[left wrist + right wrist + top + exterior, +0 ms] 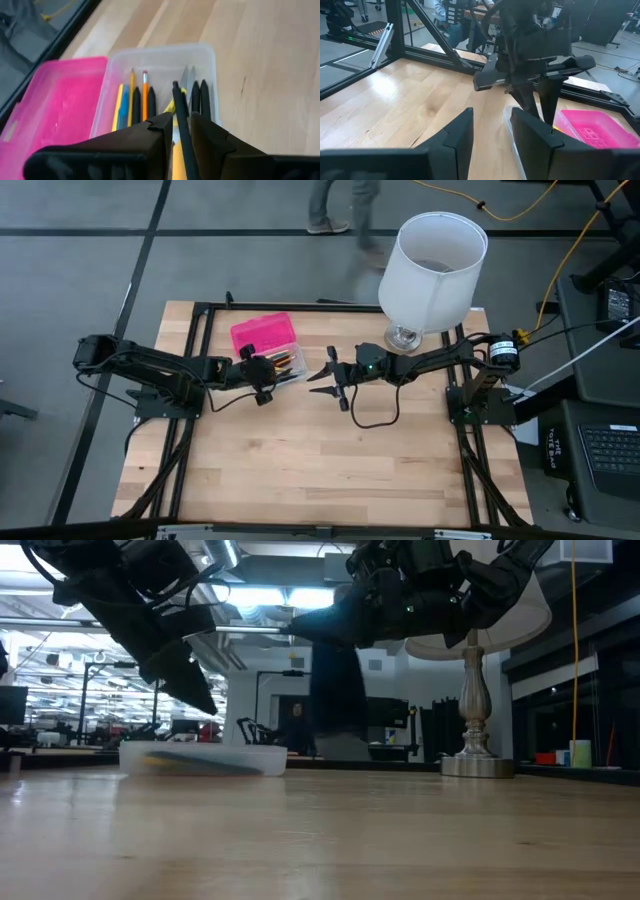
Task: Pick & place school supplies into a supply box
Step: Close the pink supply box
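The supply box lies open at the table's far left-middle: its hot-pink lid (262, 334) is flat beside the clear base (288, 364). The base (162, 60) holds several pens and pencils lying lengthwise: yellow, blue, orange (145, 95) and black. My left gripper (263, 372) hangs over the base, shut on a black pen (181, 112). In the low view it (195, 690) stands just above the box (205, 758). My right gripper (326, 378) is open and empty over bare table to the right of the box, its fingers (492, 135) apart. My left gripper pinches the black pen's shaft (183, 131) between its two fingers. The pen runs along the fingers and sticks out past their tips. Its free end (175, 86) stands over the open base. The fingers slant down from the table's left side.
A large white lampshade (432, 262) on a metal foot (475, 762) stands at the far right of the table. Bare wood (320, 460) fills the near half. A black frame (200, 315) runs along the table's edges. A person's legs (335, 205) show beyond the far edge.
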`<state>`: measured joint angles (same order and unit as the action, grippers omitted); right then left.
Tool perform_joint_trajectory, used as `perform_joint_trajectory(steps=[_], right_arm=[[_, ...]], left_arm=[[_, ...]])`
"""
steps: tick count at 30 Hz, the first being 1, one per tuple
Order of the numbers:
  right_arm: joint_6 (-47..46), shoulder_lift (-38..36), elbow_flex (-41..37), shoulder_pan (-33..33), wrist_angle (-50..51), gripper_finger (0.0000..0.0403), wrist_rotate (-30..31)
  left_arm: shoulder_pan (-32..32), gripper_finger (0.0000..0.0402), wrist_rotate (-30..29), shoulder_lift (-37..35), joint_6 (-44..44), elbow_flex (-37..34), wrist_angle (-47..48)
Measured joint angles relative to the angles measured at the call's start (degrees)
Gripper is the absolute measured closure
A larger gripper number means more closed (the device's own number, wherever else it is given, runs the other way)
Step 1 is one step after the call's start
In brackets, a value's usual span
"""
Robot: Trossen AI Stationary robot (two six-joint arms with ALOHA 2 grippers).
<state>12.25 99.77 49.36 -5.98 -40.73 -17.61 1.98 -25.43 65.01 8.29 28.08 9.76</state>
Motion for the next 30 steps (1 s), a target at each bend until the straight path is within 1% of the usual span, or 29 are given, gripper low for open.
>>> perform_joint_trajectory(steps=[5,9,12,25,27,30], right_arm=[[0.03,0.0,0.0,0.01,0.3,0.0265,0.0],[0.07,0.0,0.0,0.04,0.46,0.027,-0.02],[0.23,0.0,0.0,0.04,0.69,0.0286,-0.01],[0.68,0.0,0.0,0.04,1.42,0.0394,0.0],[0.3,0.0,0.0,0.02,1.4,0.0395,0.0],[-0.01,0.0,0.0,-0.17,1.47,0.0386,0.0]], left_arm=[[0.0,0.0346,0.36,0.0,-2.86,0.0,-2.71],[0.0,0.0349,3.09,0.0,-3.53,0.0,-2.99],[0.0,0.0351,4.65,0.0,-3.9,0.0,-3.06],[0.0,0.0354,4.02,0.0,-4.14,0.0,-3.54],[0.0,0.0354,4.02,0.0,-4.12,0.0,-4.25],[0.0,0.0354,4.04,0.0,-4.42,0.0,-5.34]])
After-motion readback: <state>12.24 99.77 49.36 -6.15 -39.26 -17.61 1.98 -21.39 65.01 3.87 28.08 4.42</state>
